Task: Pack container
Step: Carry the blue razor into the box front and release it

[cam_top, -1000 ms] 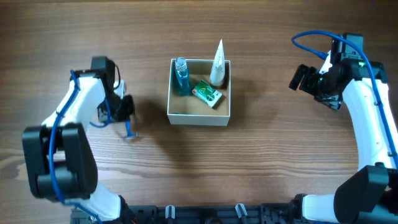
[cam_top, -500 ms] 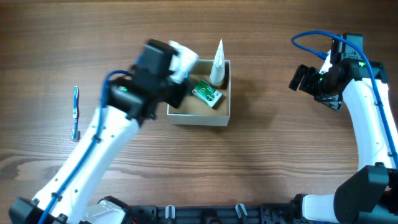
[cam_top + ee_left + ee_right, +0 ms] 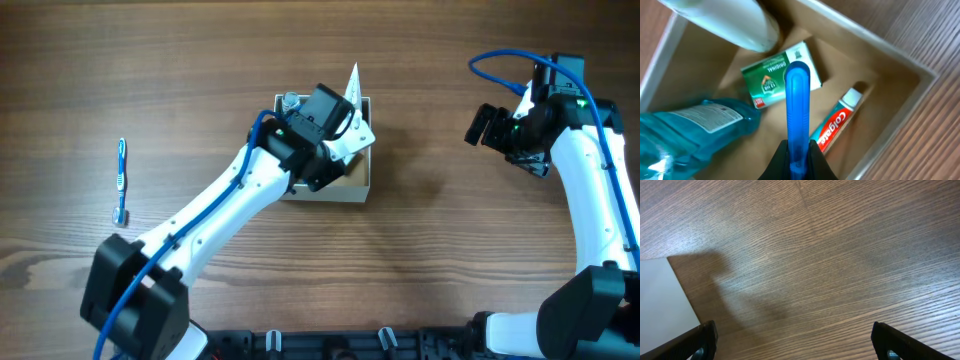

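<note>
The container point(image 3: 356, 192) stands at mid-table, white walls and tan inside point(image 3: 890, 107). In it lie a green box point(image 3: 777, 75), a Colgate toothpaste tube point(image 3: 837, 122), a teal mouthwash bottle point(image 3: 695, 130) and a white tube point(image 3: 725, 20). The tube's tip sticks out over the far rim point(image 3: 351, 82). My left gripper point(image 3: 796, 145) is shut on a blue razor handle point(image 3: 797, 95) and holds it above the container's inside. In the overhead view its wrist point(image 3: 325, 125) covers most of the container. My right gripper point(image 3: 490, 125) is open and empty, off to the right over bare wood point(image 3: 792, 335).
A blue toothbrush point(image 3: 120, 180) lies on the table at the far left. A white surface point(image 3: 660, 295) shows at the left edge of the right wrist view. The table is dark wood.
My left arm has swung from the table's left side to over the container. The right arm has not moved.
</note>
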Available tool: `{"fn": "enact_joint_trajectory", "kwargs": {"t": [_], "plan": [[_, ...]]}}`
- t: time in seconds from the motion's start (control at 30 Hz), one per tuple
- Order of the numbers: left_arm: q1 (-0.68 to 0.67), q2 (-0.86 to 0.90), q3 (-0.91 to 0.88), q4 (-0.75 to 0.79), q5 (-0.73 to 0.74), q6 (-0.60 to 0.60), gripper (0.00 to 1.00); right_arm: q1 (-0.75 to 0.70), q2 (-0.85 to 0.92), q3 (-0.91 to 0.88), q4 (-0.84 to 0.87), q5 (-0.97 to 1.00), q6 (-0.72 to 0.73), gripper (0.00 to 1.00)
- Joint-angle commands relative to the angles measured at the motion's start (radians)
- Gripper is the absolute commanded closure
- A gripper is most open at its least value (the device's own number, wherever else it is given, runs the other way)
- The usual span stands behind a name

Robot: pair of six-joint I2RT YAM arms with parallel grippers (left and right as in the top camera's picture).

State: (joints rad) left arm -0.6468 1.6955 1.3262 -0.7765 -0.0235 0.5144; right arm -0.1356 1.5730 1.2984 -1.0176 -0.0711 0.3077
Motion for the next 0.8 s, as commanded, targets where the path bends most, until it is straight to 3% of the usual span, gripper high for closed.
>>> {"fn": "enact_joint_trajectory", "kwargs": {"t": [0.0,0.03,0.07,0.1,0.17,0.23,0.37,0.43,0.57,0.77], "plan": [[0.005,0.024,0.003,0.003,-0.034,0.032,0.94,-0.002,0.007,0.002,-0.001,-0.008,-0.019,0.00],[0.005,0.023,0.003,0.003,-0.034,0.031,0.84,-0.002,0.007,0.002,-0.001,-0.008,-0.019,0.00],[0.005,0.023,0.003,-0.002,-0.034,0.028,0.60,-0.002,0.007,0.002,0.000,-0.008,-0.019,0.00],[0.005,0.023,0.003,-0.006,-0.034,0.028,0.53,-0.002,0.007,0.002,0.000,-0.005,-0.019,0.00],[0.005,0.013,0.003,-0.009,-0.035,0.027,0.40,-0.002,0.007,0.002,0.000,0.000,-0.020,0.00],[0.005,-0.010,0.003,-0.013,-0.035,0.023,0.34,-0.002,0.007,0.002,0.000,0.003,-0.020,0.00],[0.008,-0.092,0.004,-0.022,-0.134,-0.109,0.16,-0.002,0.007,0.002,0.000,0.003,-0.020,0.00],[0.026,-0.149,0.004,-0.045,-0.163,-0.168,0.00,-0.002,0.007,0.002,0.000,0.003,-0.020,0.00],[0.169,-0.278,0.004,-0.105,-0.161,-0.306,0.00,-0.002,0.007,0.002,0.000,0.003,-0.020,0.00],[0.534,-0.333,0.002,-0.122,-0.142,-0.449,0.00,-0.002,0.007,0.002,0.000,0.003,-0.021,0.00]]}}
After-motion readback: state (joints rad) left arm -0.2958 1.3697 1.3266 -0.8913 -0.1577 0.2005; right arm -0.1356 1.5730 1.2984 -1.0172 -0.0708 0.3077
